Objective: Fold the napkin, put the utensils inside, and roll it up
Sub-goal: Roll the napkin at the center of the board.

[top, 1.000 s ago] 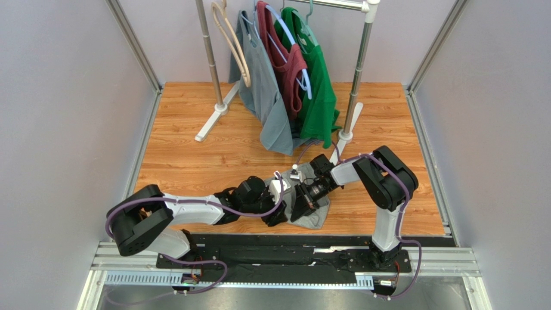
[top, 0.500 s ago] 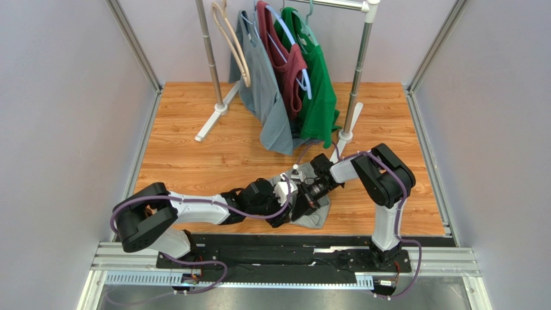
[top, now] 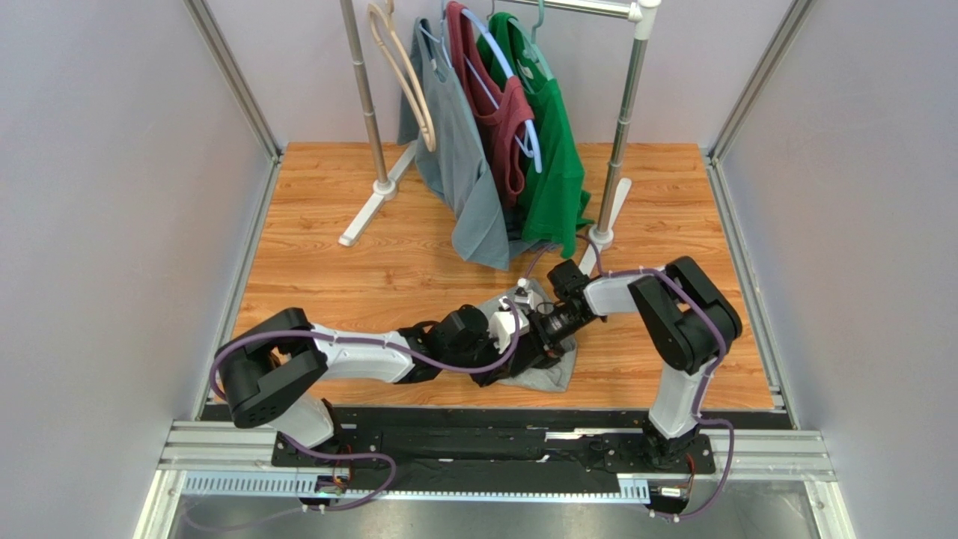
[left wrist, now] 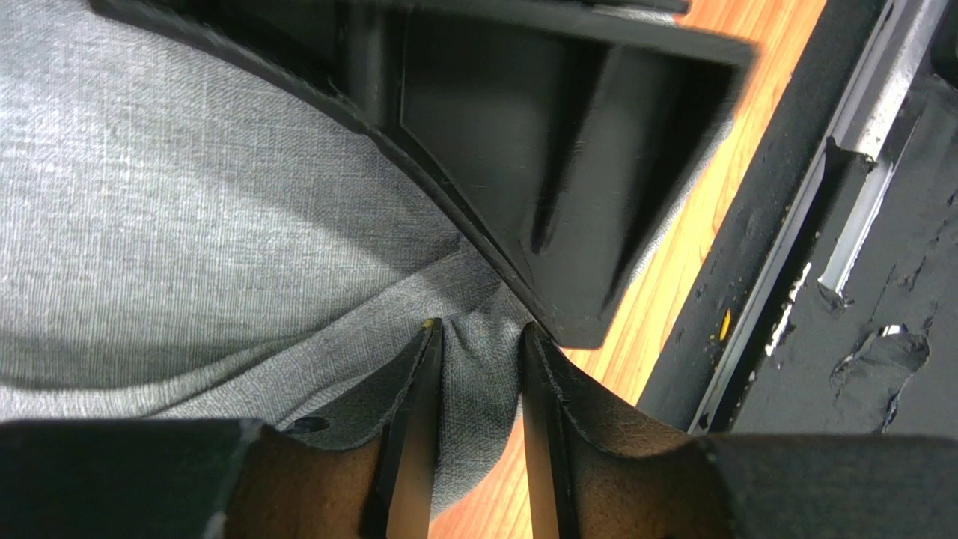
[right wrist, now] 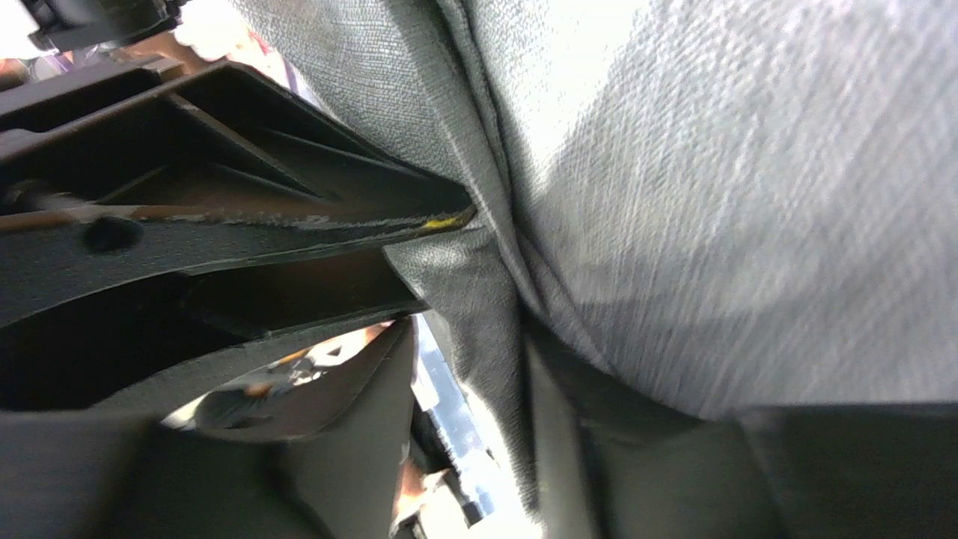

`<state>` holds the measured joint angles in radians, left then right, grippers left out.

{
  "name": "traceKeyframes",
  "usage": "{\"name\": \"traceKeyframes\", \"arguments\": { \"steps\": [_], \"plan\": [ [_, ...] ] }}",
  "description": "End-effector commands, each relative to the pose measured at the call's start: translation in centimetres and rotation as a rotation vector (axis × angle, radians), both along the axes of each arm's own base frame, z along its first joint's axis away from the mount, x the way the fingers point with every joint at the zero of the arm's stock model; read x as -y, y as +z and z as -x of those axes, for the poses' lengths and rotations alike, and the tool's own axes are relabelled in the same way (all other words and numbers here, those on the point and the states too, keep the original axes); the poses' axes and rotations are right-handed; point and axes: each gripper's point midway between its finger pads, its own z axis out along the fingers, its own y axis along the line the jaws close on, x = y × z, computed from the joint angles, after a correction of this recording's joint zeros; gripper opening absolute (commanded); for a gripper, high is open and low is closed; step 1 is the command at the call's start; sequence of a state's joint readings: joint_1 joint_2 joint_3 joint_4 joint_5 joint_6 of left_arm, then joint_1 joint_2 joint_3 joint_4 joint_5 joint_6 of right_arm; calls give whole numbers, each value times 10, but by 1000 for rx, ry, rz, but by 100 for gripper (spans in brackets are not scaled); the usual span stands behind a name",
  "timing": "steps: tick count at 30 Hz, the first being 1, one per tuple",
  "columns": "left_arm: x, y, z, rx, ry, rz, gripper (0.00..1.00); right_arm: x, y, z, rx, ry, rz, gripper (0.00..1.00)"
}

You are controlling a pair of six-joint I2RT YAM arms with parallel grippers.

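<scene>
- Napkin (top: 547, 368): grey cloth bunched on the wooden bench (top: 337, 270) near its front edge, under both arms' tips;
- Left pincer (left wrist: 480, 337): narrow, closed on a raised fold of the napkin;
- Right pincer (right wrist: 467, 337): parted, the fold between its fingers, daylight on one side; its black body fills the top of the left wrist view;
- Clothes rail (top: 365, 101) with hung shirts (top: 455, 157): farther back, apart from the napkin.
</scene>
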<state>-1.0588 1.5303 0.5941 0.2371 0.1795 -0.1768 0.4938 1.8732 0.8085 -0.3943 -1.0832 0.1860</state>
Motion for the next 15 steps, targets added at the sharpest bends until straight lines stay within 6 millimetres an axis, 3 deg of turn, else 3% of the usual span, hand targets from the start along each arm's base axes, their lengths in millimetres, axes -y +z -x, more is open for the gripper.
{"name": "traceKeyframes", "arguments": {
  "steps": [1, 6, 9, 11, 12, 13, 15],
  "plan": [
    [-38, -54, 40, -181, -18, -224, 34, 4, 13, -40, 213, -112, 77, 59],
    [-39, -57, 38, -186, -3, -237, 33, 38, 35, -76, 395, -320, 195, 60],
    [-40, -60, 39, -198, -2, -252, 33, 62, 40, -86, 486, -440, 306, 61],
    [-43, -63, 38, -202, 15, -271, 33, 71, 58, -87, 561, -512, 314, 61],
    [-44, -64, 37, -205, 18, -277, 33, 79, 52, -84, 558, -570, 348, 60],
    [-46, -66, 38, -214, 26, -287, 33, 83, 66, -84, 601, -623, 322, 60],
    [-48, -68, 37, -243, 40, -288, 33, 83, 62, -74, 594, -684, 285, 60]
  ]
}}
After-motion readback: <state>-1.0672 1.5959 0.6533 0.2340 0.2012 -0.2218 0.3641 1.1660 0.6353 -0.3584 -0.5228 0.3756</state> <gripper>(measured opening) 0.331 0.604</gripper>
